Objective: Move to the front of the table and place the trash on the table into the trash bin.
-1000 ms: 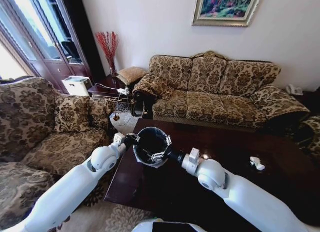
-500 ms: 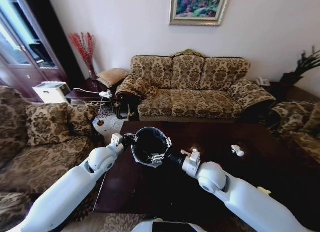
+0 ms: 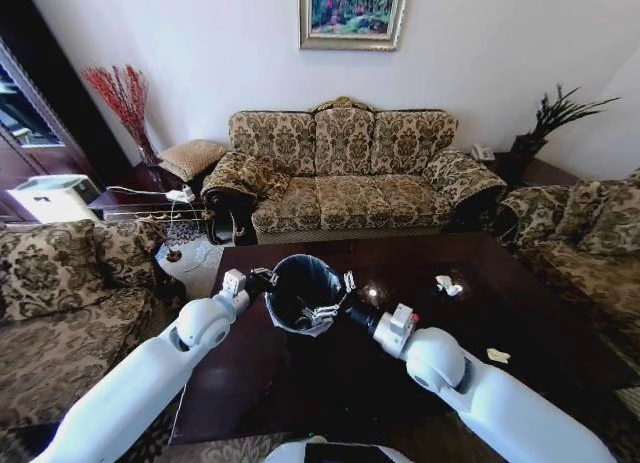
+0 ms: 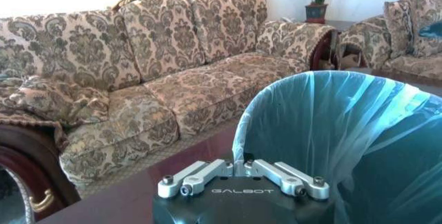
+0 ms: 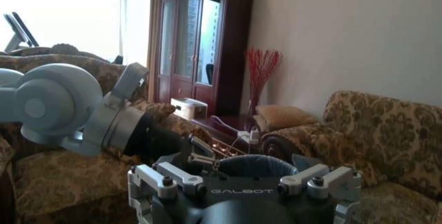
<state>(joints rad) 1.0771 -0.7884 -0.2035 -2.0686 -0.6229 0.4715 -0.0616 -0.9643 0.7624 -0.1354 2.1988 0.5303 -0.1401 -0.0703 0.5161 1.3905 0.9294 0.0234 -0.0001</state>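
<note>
Bin carry w/ both arms: small round black trash bin lined w/ translucent plastic bag (image 3: 303,293) sits clamped between left end effector (image 3: 262,278) at its 9 o'clock rim and right end effector (image 3: 335,310) at 4 o'clock, both closed on it, above dark reddish-brown glossy wooden counter (image 3: 330,383). Keep bin level, grip even. Crumpled white paper wad (image 3: 446,284) lies farther off at 2 o'clock; approach slowly.

My brushed-metal left claw (image 3: 268,277) and right claw (image 3: 330,309) flank the round bin's thin, shiny plastic liner (image 3: 303,288) over the glossy dark reddish-brown wooden table (image 3: 420,358); crumpled white paper (image 3: 447,285) lies beyond the bin
</note>
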